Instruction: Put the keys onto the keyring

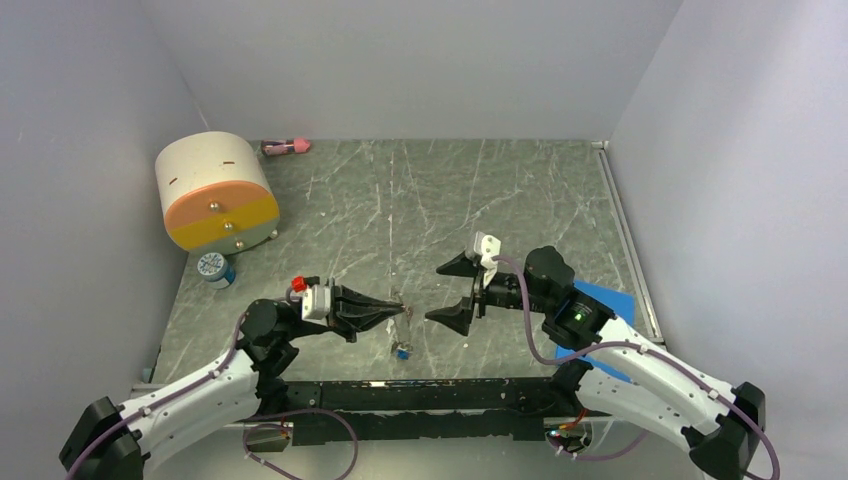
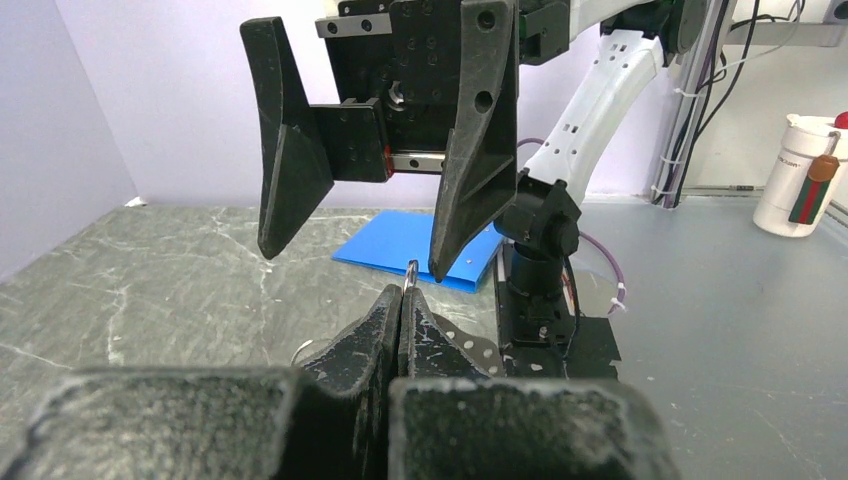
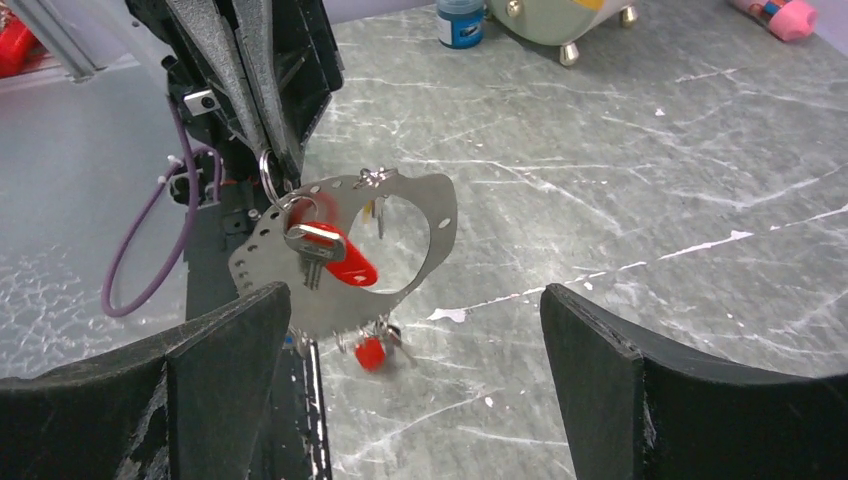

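Trouble would most likely come from the dangling load. Our left hand is pressed together on the thin wire loop at eleven o'clock of the pale silver, hole-punched metal keyring plate, so the plate hangs free over the grey marbled bench, near its six o'clock edge, and can swing. Our right hand faces it with fingers spread wide, holding nothing; if we bring it in fast or off-centre, a finger could strike the plate, twist it in that narrow pinch or knock it loose. We cannot tell whether the small metal key with the bright red plastic head sits fully on the loop; if not, a jolt could shake it off. We count one plate, two red-headed keys, the second blurred at the plate's six o'clock, and perhaps one pale key in the plate's opening, too faint to be sure. Elsewhere we count one cream-and-orange drum at ten o'clock, one small blue-capped jar at nine, one pink object at eleven and one blue sheet at four.
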You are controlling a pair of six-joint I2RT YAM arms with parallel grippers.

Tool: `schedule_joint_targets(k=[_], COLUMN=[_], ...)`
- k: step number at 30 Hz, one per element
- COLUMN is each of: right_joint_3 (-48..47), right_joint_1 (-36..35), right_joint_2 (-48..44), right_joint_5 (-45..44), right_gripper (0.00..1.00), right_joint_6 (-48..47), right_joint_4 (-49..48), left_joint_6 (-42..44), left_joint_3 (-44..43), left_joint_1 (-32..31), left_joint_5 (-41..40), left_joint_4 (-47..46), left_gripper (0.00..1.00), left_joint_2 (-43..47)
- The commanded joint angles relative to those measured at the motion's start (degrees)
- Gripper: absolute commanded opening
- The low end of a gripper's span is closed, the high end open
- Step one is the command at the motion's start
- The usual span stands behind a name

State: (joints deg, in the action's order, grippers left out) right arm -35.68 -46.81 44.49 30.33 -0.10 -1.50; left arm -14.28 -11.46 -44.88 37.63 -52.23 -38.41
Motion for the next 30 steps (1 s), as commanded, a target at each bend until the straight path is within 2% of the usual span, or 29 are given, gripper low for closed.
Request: schedule_joint_targets(k=[1,9,15,22,30], right_joint_3=[0.84,2.1,3.66,5.77,5.35], right_joint_1=[1.21,5.23,9.03,13.96,16.74], right_joint_2=[-0.74,0.5,-0.09,-2.5,-7.65], right_joint_5=[0.58,6.09,7.12,4.92,0.77], right_gripper=[0.99,0.99,0.99,0.99,0.99], right_joint_6=[-0.36,4.23,7.51,10.65,11.1], right_joint_4=[-0.89,-5.61,-7.72,-7.0,-2.46], left_joint_6=[0.71,2.07,3.4,4.05,6.3], left_joint_3=[0.07,-0.47,-2.16,-4.3,-10.99], left_joint_1=[-0.2,-0.2,-0.2,-0.2,-0.2], left_joint_5=[-1.41,-3.4,-4.26,-6.06,-3.82], left_joint_4=[-0.6,3.3,5.48,-0.04,-3.6], left_gripper=[0.03,0.03,0.03,0.03,0.02], left_joint_2=[1.44,2.56,0.45,-7.81,-20.56])
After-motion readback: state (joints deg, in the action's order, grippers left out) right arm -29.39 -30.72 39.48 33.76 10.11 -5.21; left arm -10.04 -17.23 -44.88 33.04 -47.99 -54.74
